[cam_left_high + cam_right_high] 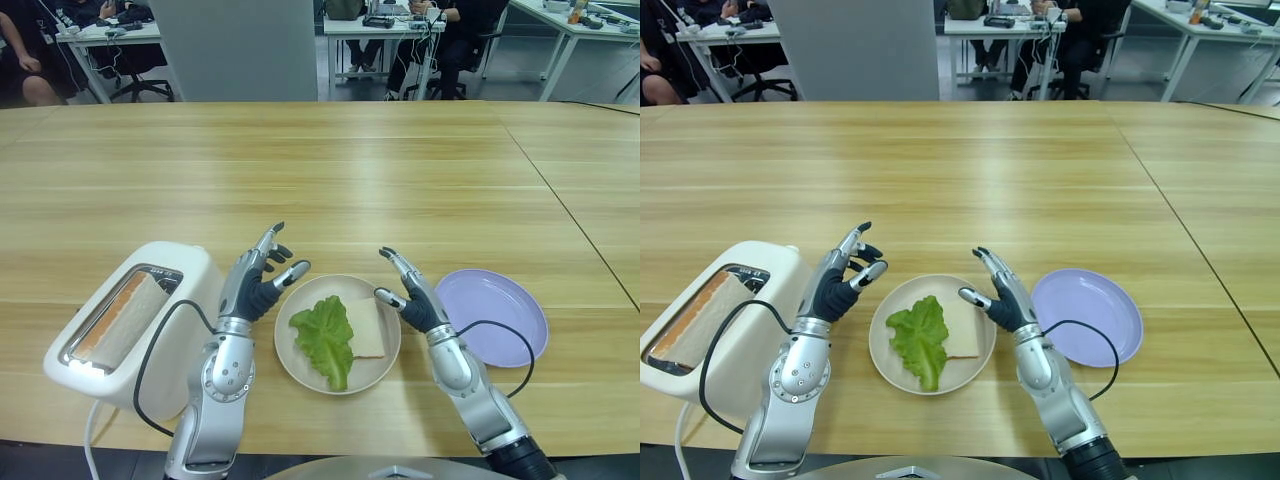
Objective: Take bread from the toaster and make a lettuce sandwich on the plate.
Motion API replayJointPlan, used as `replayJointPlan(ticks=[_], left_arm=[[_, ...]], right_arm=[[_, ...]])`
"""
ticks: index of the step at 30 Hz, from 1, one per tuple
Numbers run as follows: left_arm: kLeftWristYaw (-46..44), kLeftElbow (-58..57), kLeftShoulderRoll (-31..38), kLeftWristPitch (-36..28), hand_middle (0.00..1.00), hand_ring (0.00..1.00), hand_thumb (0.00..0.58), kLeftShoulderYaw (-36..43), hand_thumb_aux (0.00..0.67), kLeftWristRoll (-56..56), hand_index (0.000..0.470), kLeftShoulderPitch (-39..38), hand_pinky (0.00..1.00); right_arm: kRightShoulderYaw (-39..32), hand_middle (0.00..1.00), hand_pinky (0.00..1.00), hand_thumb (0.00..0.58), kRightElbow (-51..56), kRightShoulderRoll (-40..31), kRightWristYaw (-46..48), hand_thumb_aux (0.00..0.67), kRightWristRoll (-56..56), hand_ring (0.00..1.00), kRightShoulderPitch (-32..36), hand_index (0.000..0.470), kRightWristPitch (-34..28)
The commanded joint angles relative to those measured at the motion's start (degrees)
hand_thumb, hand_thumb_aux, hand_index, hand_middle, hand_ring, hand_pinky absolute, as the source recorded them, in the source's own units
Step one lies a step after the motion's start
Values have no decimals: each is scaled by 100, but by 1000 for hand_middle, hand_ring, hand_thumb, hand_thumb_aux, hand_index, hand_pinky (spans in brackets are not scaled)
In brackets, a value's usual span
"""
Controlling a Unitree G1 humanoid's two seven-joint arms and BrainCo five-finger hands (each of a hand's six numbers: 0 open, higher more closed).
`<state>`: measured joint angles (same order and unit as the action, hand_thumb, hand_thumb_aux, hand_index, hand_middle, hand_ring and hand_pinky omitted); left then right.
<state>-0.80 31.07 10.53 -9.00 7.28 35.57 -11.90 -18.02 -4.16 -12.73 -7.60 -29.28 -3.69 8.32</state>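
At the far left of the wooden table (330,170) stands one white toaster (180,275), angled so its slot runs away toward the upper right, and one slice of bread (125,318) stands in that slot with its top edge above the opening. A white cord (90,440) leaves the toaster's near end and drops off the front edge of the table. Just right of the toaster is the left hand (258,285), raised between the toaster and the beige plate (335,282); its fingers are spread wide, pointing up and away, and hold nothing, and the fingertips nearest the plate sit over its upper left rim. A black cable (150,350) loops from that forearm across the toaster's side. The beige plate, one of two plates on the table, lies near the front edge in the middle. On it lies one lettuce leaf (325,338), green and crinkled, on the left half, and its right edge overlaps a second slice of bread (368,328), which lies flat on the right half: two slices in all, one in the toaster and one on the plate. Right of this plate is the right hand (412,295), fingers likewise extended and apart with nothing in them, set at the plate's right rim and between the two plates. Furthest right lies the second plate, a purple plate (495,310), just beside the right forearm, with another black cable (515,340) arching over its near edge
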Motion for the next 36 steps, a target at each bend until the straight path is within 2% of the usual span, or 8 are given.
replayJointPlan(ticks=[1, 3, 8, 14, 16, 24, 32, 36], left_arm=[[-7, 65, 56, -7, 412, 412, 0, -98, 0, 41, 0, -11, 412], [-18, 62, 69, -2, 408, 408, 0, -92, 0, 53, 0, 4, 408], [30, -12, 52, 8, 408, 408, 0, -37, 0, 95, 0, -11, 408], [32, 168, 165, -22, 400, 400, 0, -77, 0, 356, 0, -97, 400], [105, 405, 340, -107, 404, 404, 0, -262, 0, 858, 0, -164, 404], [-390, 1681, 1008, -392, 408, 408, 0, -1547, 0, 2354, 0, -465, 408], [-901, 1962, 1899, -334, 404, 404, 0, -3634, 0, 2382, 0, -560, 404], [-1240, 1581, 2001, -244, 408, 408, 0, -4084, 0, 2185, 0, -1003, 408]], right_arm=[[111, 0, 0, 0, -426, 140, 464, 0, 509, 0, -249, 0, -334], [91, 0, 0, 0, -536, 159, 698, 0, 594, 0, -371, 0, -556], [-367, 0, 0, 0, -142, -493, 213, 0, -1168, 0, -118, 0, -390], [-875, 0, 0, 0, 73, -747, 151, 0, -2170, 0, 143, 0, -368], [-1007, 0, 0, 0, 267, -790, 141, 0, -2365, 0, 259, 0, -363], [-1308, 0, 0, 0, 469, -855, 81, 0, -2896, 0, 371, 0, -401], [-1528, 0, 0, 0, 197, -829, -10, 0, -3491, 0, 281, 0, -595], [-1630, 0, 0, 0, 10, -780, -80, 0, -3778, 0, 224, 0, -681]])
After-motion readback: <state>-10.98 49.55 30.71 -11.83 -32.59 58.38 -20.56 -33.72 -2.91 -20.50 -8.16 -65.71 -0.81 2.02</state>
